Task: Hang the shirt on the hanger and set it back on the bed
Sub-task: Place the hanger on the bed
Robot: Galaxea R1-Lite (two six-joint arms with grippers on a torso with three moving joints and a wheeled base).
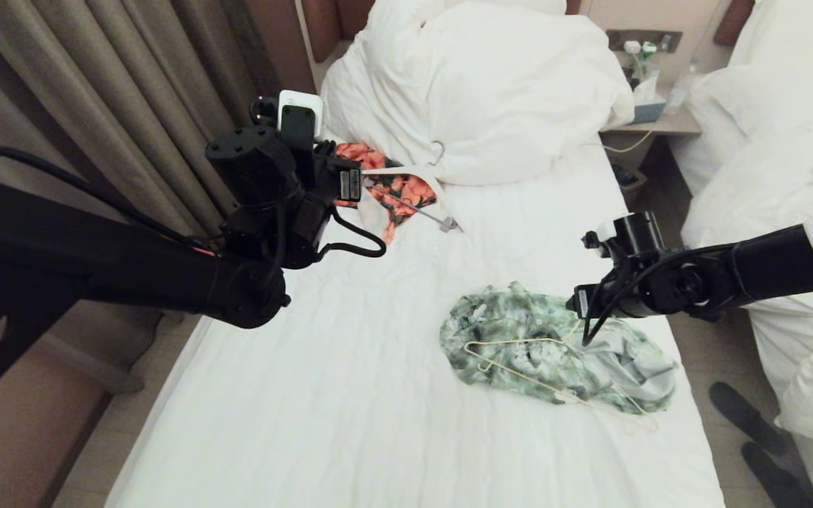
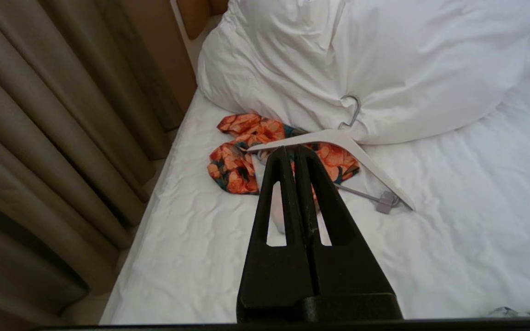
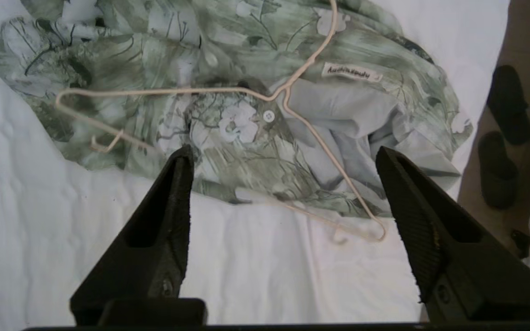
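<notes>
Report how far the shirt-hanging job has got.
Done: nothing visible; the green floral shirt lies crumpled on the bed, with the cream wire hanger lying loose on top, not threaded through it. In hand: nothing; the right gripper hangs open above them, and the left gripper is shut near the orange garment. Left: threading the hanger in and setting both down.
</notes>
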